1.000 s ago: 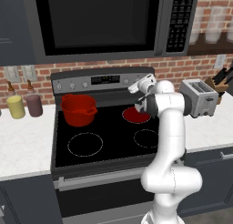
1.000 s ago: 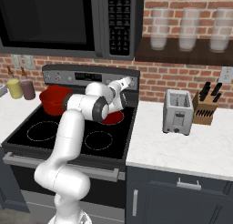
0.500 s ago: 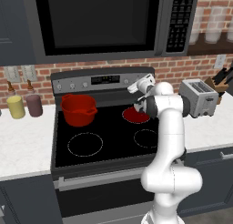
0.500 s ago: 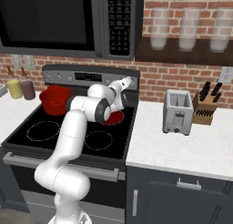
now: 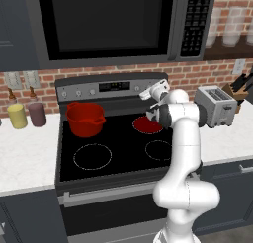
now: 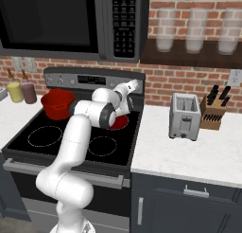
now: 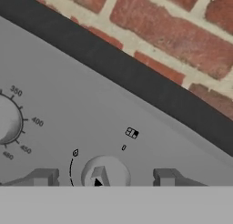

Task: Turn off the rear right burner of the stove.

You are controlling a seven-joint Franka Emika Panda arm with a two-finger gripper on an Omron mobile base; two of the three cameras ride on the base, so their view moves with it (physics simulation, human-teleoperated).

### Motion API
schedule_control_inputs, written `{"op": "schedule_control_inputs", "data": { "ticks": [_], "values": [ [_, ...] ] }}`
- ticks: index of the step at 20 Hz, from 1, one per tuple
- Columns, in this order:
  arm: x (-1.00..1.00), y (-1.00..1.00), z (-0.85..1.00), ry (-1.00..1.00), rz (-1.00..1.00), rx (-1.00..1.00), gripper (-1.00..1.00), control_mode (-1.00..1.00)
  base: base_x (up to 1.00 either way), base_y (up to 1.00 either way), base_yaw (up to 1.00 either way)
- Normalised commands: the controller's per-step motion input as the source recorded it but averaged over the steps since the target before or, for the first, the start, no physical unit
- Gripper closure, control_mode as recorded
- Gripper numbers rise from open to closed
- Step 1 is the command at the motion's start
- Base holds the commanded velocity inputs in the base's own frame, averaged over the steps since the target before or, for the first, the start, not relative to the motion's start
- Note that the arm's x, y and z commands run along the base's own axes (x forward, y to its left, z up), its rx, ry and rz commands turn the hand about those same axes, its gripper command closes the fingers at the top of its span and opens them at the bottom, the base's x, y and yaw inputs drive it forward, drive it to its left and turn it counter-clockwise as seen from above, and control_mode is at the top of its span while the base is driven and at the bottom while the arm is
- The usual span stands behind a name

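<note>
The stove is a black glass-top range with a grey back panel. Its rear right burner glows solid red, and it shows again, partly behind my forearm. My gripper is up at the right end of the back panel. In the hand view my gripper is open, and its fingertips stand on either side of a small round knob with a gap on each side. The knob's dark pointer sits at its lower middle.
A red pot stands on the rear left burner. A bigger oven dial lies left of the small knob. A toaster and a knife block stand on the right counter, two bottles on the left. A microwave hangs overhead.
</note>
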Motion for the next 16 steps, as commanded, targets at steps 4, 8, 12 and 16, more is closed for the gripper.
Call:
{"op": "schedule_control_inputs", "data": {
  "ticks": [4, 8, 12, 16],
  "values": [
    [0.24, -0.02, 0.00, 0.00, 0.00, 0.00, -1.00, -1.00, 0.00, 0.00, 0.00],
    [0.19, 0.00, 0.00, 0.00, 0.00, 0.00, -1.00, -1.00, 0.00, 0.00, 0.00],
    [0.01, 0.04, -0.08, 0.03, 0.00, 0.00, -1.00, -1.00, 0.00, 0.00, 0.00],
    [0.00, 0.04, -0.03, 0.02, 0.00, -0.01, -1.00, -1.00, 0.00, 0.00, 0.00]
  ]
}}
